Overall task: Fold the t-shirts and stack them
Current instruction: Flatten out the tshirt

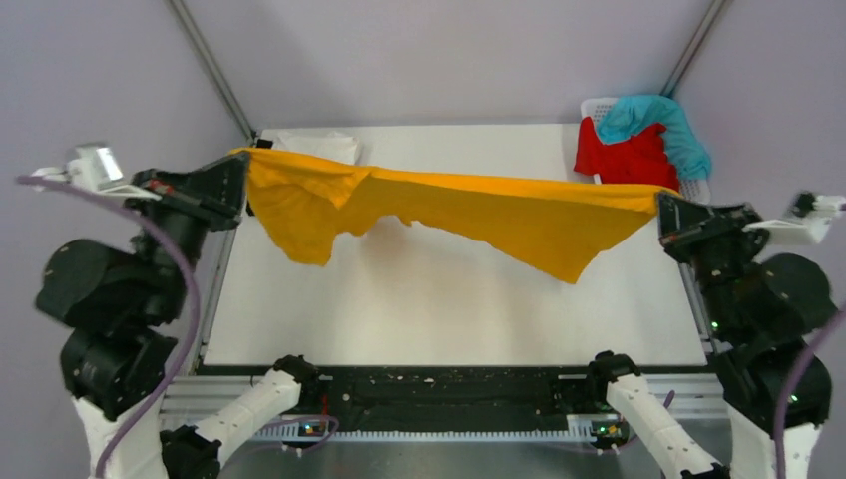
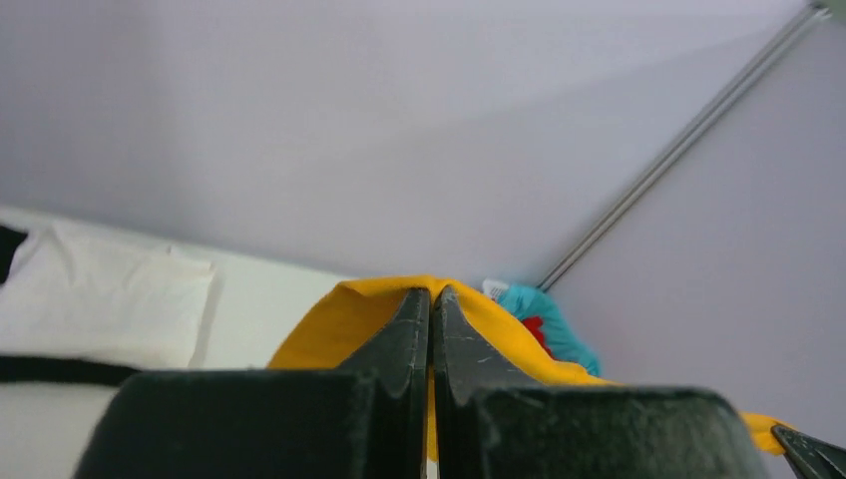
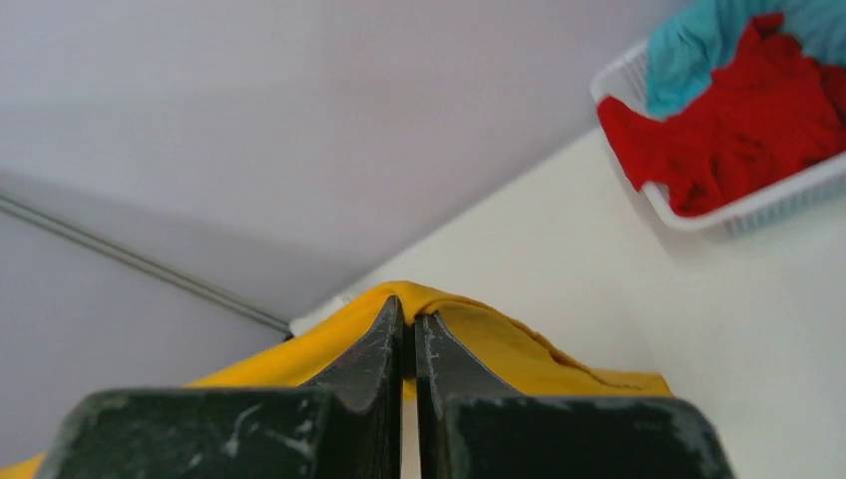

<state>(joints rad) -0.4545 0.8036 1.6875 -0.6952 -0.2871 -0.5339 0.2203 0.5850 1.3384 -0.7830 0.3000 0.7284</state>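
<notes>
Right now the mustard-orange t-shirt is hanging stretched in the air, the left gripper pinching one end with its fingers closed tight on the cloth and the right gripper clamping the other end the same way, so the shirt is sagging below and between the two over the table. Just beyond the left gripper a white t-shirt is lying flat, while beyond the right gripper the red t-shirt and teal t-shirt are spilling out of the white basket.
</notes>
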